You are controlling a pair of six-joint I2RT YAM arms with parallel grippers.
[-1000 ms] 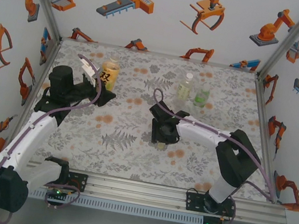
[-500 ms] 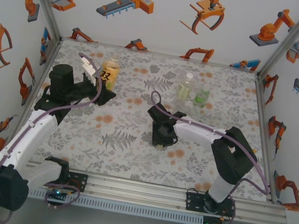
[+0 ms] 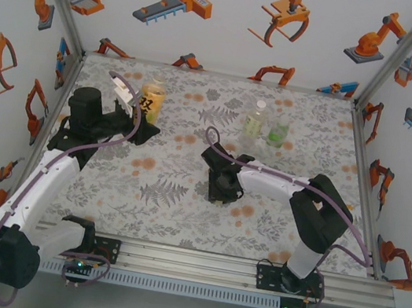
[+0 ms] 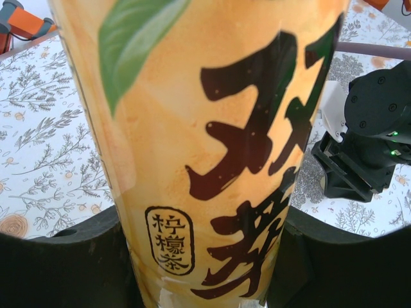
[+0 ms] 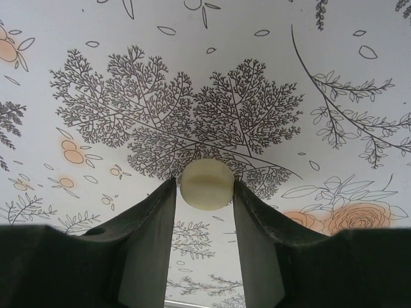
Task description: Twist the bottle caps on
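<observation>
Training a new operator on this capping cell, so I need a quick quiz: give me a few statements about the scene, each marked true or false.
1. The left end effector is clamped on the amber bottle. True.
2. The right end effector is empty. False: it pinches a pale yellow cap between its fingertips.
3. The green bottle lies on its side. False: it stands upright.
4. The green bottle stands next to the pale bottle, away from both end effectors. True.

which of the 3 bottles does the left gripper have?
The amber bottle with the yellow label, rear left, clamped in the left gripper. The pale bottle and green bottle stand free together, rear centre-right.
</observation>
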